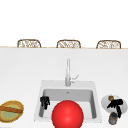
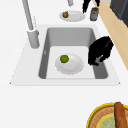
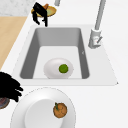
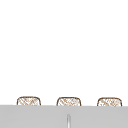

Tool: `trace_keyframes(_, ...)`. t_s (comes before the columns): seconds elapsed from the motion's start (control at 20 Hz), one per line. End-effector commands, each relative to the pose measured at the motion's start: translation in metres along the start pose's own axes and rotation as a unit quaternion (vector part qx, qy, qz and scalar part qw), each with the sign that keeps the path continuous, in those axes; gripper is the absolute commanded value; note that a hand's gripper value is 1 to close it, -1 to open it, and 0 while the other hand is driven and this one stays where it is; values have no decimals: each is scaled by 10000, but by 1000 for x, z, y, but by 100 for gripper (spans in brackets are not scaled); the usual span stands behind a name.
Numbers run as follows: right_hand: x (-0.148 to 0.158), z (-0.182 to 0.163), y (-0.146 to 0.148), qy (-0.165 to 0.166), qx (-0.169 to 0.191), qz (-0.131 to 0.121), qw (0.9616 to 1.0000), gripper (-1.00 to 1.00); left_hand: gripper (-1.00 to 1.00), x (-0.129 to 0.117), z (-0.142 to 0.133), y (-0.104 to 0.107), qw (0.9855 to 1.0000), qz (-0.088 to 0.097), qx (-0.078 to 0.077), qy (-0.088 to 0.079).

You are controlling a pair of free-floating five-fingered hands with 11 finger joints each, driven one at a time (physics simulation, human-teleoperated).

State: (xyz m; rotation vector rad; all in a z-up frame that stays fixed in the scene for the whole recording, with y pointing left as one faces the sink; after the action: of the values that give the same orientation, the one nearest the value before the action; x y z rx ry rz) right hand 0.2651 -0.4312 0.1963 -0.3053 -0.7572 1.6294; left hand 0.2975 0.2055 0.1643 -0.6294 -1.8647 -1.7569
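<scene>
In the front view a red ball [image 1: 67,114] hid the sink's [image 1: 91,85] floor (and whatever lay there), its bottom cut by the edge. In the right side view the right hand [image 3: 8,88] was cut by the left edge; its fingers were too unclear to tell.

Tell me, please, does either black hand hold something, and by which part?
Nothing is held. The left hand hangs with curled fingers above the grey sink; the right hand hovers with spread fingers above the white plate.
</scene>
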Motion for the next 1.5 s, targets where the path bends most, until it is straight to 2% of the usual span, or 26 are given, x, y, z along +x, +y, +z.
trace_keyframes(0.0, 0, 0, -8, 123, -43, -148, 9998, -100, 0, 0, 0, 0, 10000, 0, 0, 0)
trace_keyframes(0.2, -1, -6, -17, 299, -121, -284, 9991, -100, 0, 0, 0, 0, 10000, 0, 0, 0)
trace_keyframes(0.75, 1, -9, -54, 436, -8, -131, 9990, -100, 0, 0, 0, 0, 10000, 0, 0, 0)
trace_keyframes(1.05, 13, -30, -68, 774, -73, -146, 9969, -100, 0, 0, 0, 0, 10000, 0, 0, 0)
trace_keyframes(1.2, 27, -36, -72, 893, -211, 6, 9958, -100, 0, 0, 0, 0, 10000, 0, 0, 0)
trace_keyframes(1.3, 33, -47, -74, 954, -158, 87, 9953, -100, 0, 0, 0, 0, 10000, 0, 0, 0)
trace_keyframes(1.45, 42, -59, -75, 1197, -166, 90, 9926, -100, 0, 0, 0, 0, 10000, 0, 0, 0)
